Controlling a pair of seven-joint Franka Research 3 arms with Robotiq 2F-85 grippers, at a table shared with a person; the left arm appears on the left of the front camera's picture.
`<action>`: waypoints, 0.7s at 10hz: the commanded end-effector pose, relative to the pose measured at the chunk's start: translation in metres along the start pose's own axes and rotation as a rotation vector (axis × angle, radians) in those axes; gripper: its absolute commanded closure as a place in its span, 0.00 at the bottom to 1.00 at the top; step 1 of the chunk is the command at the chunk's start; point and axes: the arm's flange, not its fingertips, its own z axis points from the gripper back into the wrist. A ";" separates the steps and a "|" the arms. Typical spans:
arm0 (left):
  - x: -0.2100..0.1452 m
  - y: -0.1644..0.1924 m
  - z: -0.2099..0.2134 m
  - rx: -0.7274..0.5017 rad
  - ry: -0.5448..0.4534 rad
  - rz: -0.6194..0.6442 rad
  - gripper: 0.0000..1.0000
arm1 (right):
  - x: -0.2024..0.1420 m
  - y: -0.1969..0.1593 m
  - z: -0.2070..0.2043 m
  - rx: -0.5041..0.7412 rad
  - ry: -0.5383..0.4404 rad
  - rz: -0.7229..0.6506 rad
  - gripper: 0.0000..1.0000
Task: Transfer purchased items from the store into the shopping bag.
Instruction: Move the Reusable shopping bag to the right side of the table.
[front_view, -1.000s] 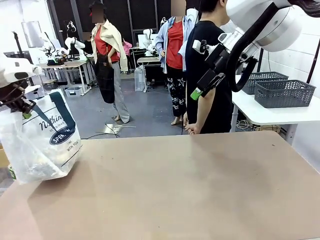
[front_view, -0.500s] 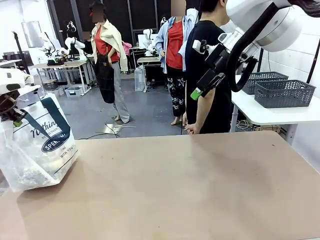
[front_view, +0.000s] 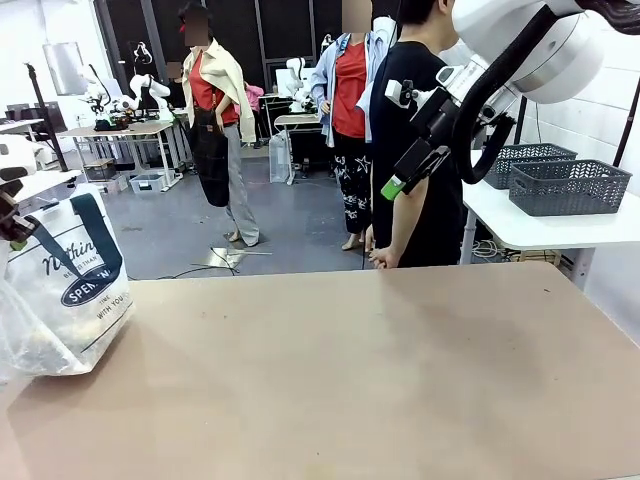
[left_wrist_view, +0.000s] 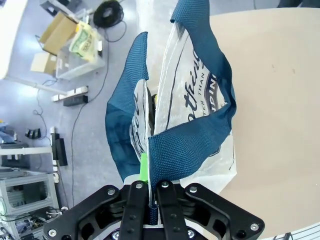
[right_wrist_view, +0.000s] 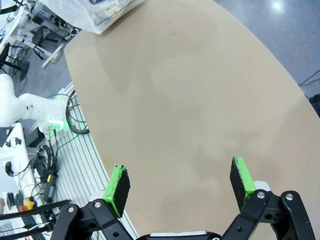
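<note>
The shopping bag, clear plastic with navy straps and navy lettering, rests on the table's far left edge, partly hanging past it. My left gripper holds it up by a handle. In the left wrist view the gripper is shut on the navy strap, with the bag hanging below. The purchased items show as dim pale shapes through the bag's lower part; I cannot tell them apart. My right gripper hangs high over the table's far side, open with nothing between its green pads.
A person in a black shirt stands at the table's far edge, hand near it. Two dark grey lattice baskets sit on a white side table at the right. The brown tabletop is bare.
My left gripper has carried the bag leftward and a little lower, toward the table's left edge. The right arm has not moved.
</note>
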 end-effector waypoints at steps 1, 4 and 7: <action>-0.003 -0.008 -0.008 0.027 -0.008 0.015 1.00 | 0.001 0.002 0.000 0.014 -0.006 -0.018 0.00; -0.013 -0.024 -0.027 -0.009 0.067 0.043 1.00 | 0.001 0.002 0.000 0.014 -0.006 -0.018 0.00; -0.009 -0.012 -0.018 -0.018 0.036 0.010 1.00 | 0.001 0.002 0.000 0.014 -0.006 -0.018 0.00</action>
